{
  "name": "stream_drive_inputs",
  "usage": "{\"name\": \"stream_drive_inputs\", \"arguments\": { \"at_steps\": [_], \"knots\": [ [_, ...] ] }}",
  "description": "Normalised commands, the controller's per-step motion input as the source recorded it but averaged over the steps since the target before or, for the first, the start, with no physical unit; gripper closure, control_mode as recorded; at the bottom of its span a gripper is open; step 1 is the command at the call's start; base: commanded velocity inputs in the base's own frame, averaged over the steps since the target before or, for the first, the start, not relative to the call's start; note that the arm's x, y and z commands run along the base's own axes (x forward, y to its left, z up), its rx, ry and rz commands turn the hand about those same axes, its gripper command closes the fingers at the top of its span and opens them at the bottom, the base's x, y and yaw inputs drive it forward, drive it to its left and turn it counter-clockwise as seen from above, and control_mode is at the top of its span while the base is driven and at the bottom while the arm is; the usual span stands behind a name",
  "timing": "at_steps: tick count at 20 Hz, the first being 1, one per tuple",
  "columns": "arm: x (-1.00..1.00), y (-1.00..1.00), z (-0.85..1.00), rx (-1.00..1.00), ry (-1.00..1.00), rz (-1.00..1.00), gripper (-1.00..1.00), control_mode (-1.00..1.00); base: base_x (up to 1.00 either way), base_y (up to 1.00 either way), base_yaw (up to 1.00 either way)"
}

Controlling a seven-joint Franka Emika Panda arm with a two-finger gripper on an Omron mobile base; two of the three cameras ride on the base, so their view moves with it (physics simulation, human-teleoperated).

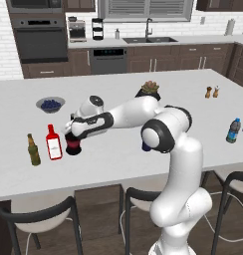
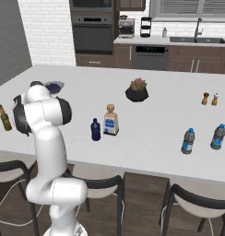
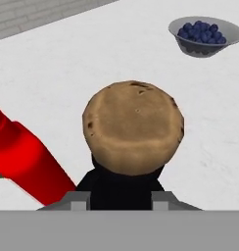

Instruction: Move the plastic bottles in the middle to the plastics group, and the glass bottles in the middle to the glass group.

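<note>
White island counter point(image 1: 118, 149), brick-walled kitchen behind. Gripper point(image 1: 71, 130): fingers over black bottle point(image 1: 73, 144) standing just beside red bottle point(image 1: 54, 143). Navy bottle point(image 2: 95, 130), pale bottle point(image 2: 111, 120) mid-counter; blueberry bowl point(image 3: 205, 35) beyond.

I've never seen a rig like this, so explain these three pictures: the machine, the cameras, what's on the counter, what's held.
It is a white robot arm on a driving base in a rendered kitchen. Two pictures come from cameras behind it, left and right; the third looks along its hand. On the white counter stand an olive bottle, a red bottle, a blueberry bowl, a plant, two shakers, a navy bottle, a pale bottle and two blue-capped bottles. The end effector sits over a squat black bottle, cork-topped, standing beside the red one; whether it grips cannot be told.
</note>
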Motion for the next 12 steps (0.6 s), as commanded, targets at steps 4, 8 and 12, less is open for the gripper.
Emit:
{"name": "stream_drive_inputs", "arguments": {
  "at_steps": [4,8,12],
  "knots": [
    [0.00,0.00,-0.04,0.00,0.00,0.00,1.00,-1.00,0.00,0.00,0.00],
    [0.00,0.00,0.00,0.00,0.00,0.00,-1.00,-1.00,0.00,0.00,0.00],
    [0.00,0.00,0.00,0.00,0.00,0.00,-1.00,-1.00,0.00,0.00,0.00]
  ]
}}
